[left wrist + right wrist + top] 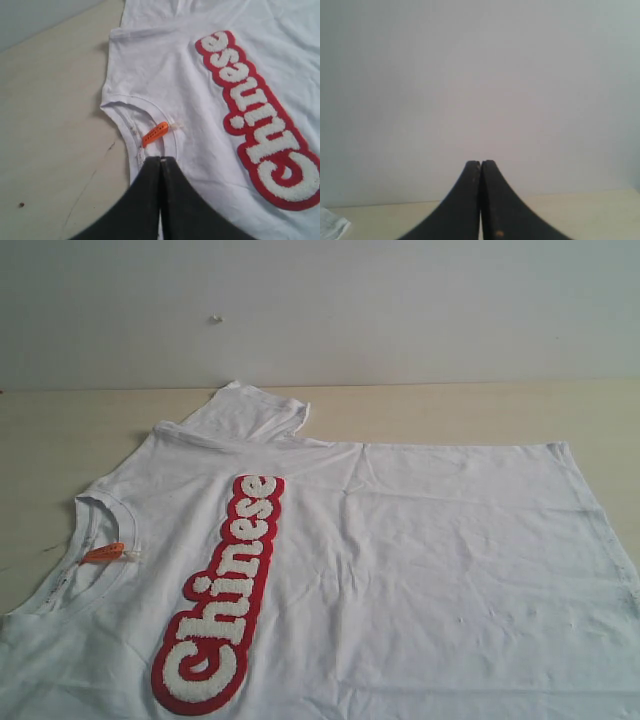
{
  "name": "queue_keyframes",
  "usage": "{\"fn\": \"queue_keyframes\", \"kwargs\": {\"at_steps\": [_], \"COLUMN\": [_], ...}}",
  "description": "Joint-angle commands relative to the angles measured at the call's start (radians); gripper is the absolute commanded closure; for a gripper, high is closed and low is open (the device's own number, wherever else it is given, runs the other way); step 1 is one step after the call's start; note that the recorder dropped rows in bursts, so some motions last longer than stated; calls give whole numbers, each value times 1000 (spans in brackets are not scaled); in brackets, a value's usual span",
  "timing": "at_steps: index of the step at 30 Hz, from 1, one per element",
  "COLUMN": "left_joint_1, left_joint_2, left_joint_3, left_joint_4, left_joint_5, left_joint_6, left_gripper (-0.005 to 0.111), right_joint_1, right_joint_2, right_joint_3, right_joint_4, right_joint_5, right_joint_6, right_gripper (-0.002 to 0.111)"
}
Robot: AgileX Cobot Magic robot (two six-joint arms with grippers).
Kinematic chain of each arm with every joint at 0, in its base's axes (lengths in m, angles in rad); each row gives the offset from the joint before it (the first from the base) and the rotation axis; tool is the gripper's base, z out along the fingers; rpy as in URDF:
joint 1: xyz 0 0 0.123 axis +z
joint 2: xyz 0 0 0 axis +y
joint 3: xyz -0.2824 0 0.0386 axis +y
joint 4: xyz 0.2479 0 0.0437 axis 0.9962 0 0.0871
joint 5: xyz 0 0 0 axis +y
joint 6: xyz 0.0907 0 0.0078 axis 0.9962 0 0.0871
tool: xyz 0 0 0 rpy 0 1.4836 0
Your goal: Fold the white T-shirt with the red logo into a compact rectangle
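The white T-shirt [400,560] lies spread flat on the table, collar [95,515] at the left, hem at the right, far sleeve [250,412] folded up toward the wall. The red logo [225,595] reading "Chinese" runs across its chest. An orange neck tag [104,552] shows inside the collar. Neither gripper appears in the exterior view. My left gripper [160,159] is shut and empty, hanging over the collar beside the orange tag [154,133], with the logo [260,120] off to one side. My right gripper [480,162] is shut and empty, facing the wall above the table.
The pale wooden table [60,430] shows bare wood behind and left of the shirt. A grey-white wall [400,310] rises at the table's far edge. A corner of white cloth [331,226] peeks into the right wrist view.
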Motion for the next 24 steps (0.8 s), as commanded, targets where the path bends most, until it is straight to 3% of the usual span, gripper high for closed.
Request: {"fn": "queue_keyframes", "kwargs": {"at_steps": [1, 6, 11, 16, 24], "left_joint_1": [-6, -4, 28, 62, 75], "left_joint_2": [49, 87, 122, 170, 312], "left_joint_3": [-12, -12, -34, -80, -154], "left_joint_4": [-14, -14, -21, -39, -171], "left_joint_5": [23, 13, 5, 5, 100], "left_joint_6": [20, 20, 16, 54, 332], "left_gripper": [107, 107, 107, 107, 107], "right_joint_1": [-4, 37, 178, 277, 293], "right_joint_2": [47, 102, 188, 274, 431], "right_joint_3": [-6, -22, -131, -252, -349], "right_joint_4": [-36, -92, -38, 151, 497], "right_joint_5": [38, 117, 406, 637, 884], "right_joint_6": [-8, -24, -236, -544, -1045], "right_gripper": [108, 108, 108, 108, 108]}}
